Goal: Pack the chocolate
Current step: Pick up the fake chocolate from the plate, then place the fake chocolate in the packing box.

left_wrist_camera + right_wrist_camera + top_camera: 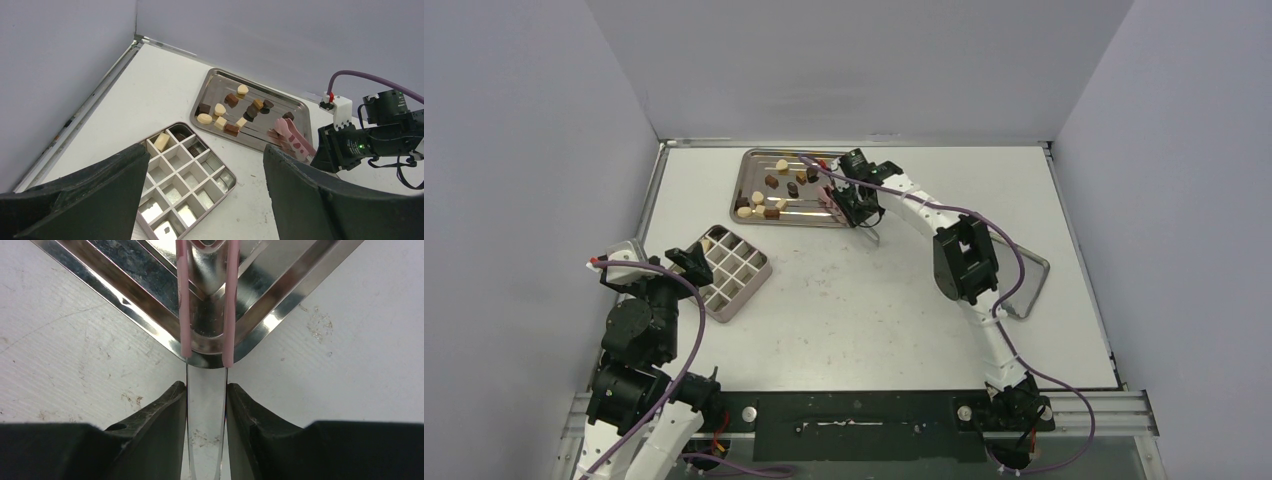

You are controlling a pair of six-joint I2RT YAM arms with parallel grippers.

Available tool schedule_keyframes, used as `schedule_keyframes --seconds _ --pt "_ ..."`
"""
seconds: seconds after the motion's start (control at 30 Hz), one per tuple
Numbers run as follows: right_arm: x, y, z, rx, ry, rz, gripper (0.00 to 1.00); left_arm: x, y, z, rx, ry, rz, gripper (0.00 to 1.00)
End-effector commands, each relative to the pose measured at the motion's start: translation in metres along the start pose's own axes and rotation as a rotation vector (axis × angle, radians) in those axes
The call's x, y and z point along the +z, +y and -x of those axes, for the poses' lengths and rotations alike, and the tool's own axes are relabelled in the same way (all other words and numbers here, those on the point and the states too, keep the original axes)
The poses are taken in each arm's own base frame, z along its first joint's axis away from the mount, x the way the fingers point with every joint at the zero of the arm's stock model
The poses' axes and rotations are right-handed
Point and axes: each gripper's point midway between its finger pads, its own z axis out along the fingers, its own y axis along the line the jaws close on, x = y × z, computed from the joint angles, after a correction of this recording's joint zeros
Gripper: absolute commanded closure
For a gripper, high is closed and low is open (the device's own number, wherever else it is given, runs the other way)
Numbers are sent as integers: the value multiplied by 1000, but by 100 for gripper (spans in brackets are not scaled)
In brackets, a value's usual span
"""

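Observation:
Several small chocolate chunks [769,198], dark brown, mid brown and cream, lie on a steel tray [746,165] at the back. They also show in the left wrist view [235,112]. A divided box [736,272] holds a cream chunk [161,141] and two dark ones in its far cells. My right gripper [861,205] is shut on pink-tipped metal tongs [229,300] over the tray's near right corner [150,295]; the tips hold nothing I can see. My left gripper [206,150] is open and empty above the box's left edge.
A flat metal lid [1027,285] lies on the table at the right, partly under the right arm. Grey walls close off the left, back and right sides. The tongs [292,140] reach over the tray's right end.

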Motion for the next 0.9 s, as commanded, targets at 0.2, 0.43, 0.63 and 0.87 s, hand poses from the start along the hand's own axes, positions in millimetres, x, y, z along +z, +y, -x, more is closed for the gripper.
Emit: schedule_keyframes --seconds 0.2,0.43,0.63,0.87 --pt "-68 20 52 34 -231 22 81 0 -2 13 -15 -46 -4 18" --pt "-78 56 57 24 -273 69 82 0 -1 14 -16 -49 -2 18" --pt "-85 103 64 -17 -306 124 81 -1 1 16 -17 -54 8 18" --pt "-94 173 72 -42 -354 280 80 -6 8 23 -28 -73 36 18"
